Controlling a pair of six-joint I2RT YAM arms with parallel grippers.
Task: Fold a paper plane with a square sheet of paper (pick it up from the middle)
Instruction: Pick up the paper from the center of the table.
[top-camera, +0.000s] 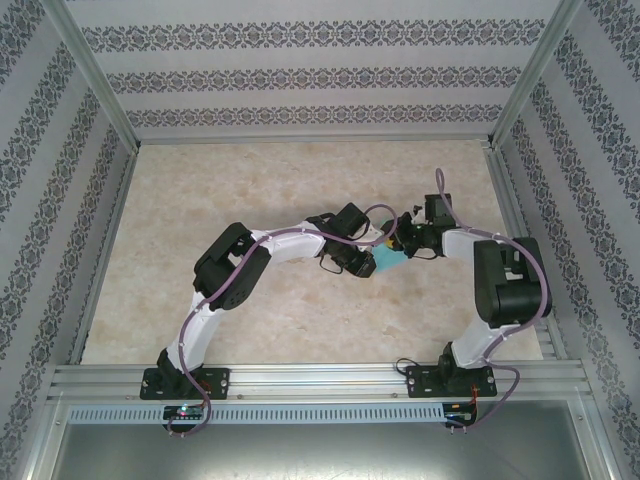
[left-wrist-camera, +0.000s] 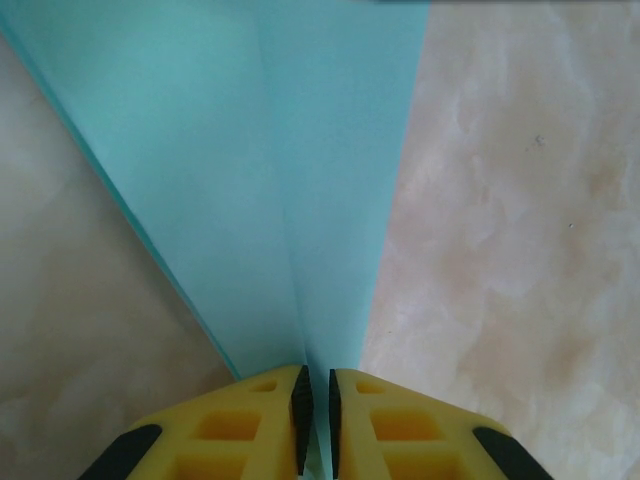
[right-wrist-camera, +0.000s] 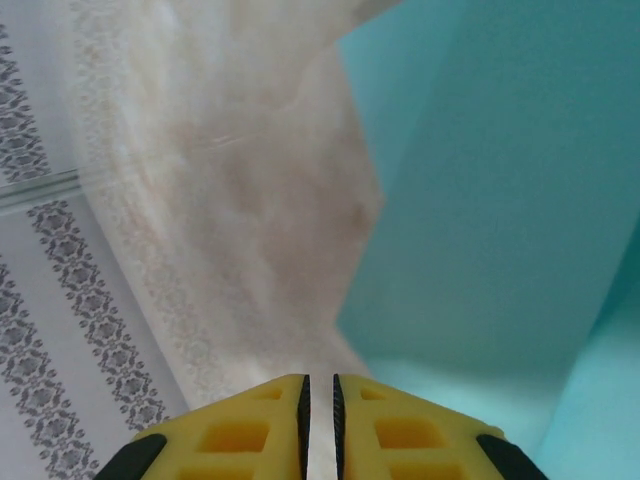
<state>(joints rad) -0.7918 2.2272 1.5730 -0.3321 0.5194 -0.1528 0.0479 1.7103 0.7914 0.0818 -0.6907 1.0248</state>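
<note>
Top cam: both arms reach in twd the middle-right of the table (top-camera: 250, 190) and meet there, w/ the cyan paper (top-camera: 388, 263) right btwn the two wrists. The left gripper (top-camera: 371, 262) comes at it from the left and the right gripper (top-camera: 403, 247) from the right, so they're just beside each other.

Left wrist cam: here the paper is a long wedge, wide at the top of the shot and narrowing down twd the fingers. It has one crease running down the centre and a darker cyan edge along its left side. The narrow end goes straight into the slit btwn the yellow fingers (left-wrist-camera: 240, 430), so we'd call the left jaws still slightly open around the cyan paper. There's marbled beige tabletop on both sides of it.

Right wrist cam: the yellow fingers (right-wrist-camera: 420, 430) are nearly together, w/ only a thin slit btwn them. What shows in that slit looks pale, not cyan. The paper takes up the right side, ahead of and beside the fingertips, w/ a fold line low on the right. Tbh we can't tell if those jaws pinch anything or are just barely apart. Left of the paper there's tabletop, then a metal rail (right-wrist-camera: 40, 188) and the patterned wall (right-wrist-camera: 60, 320).
</note>
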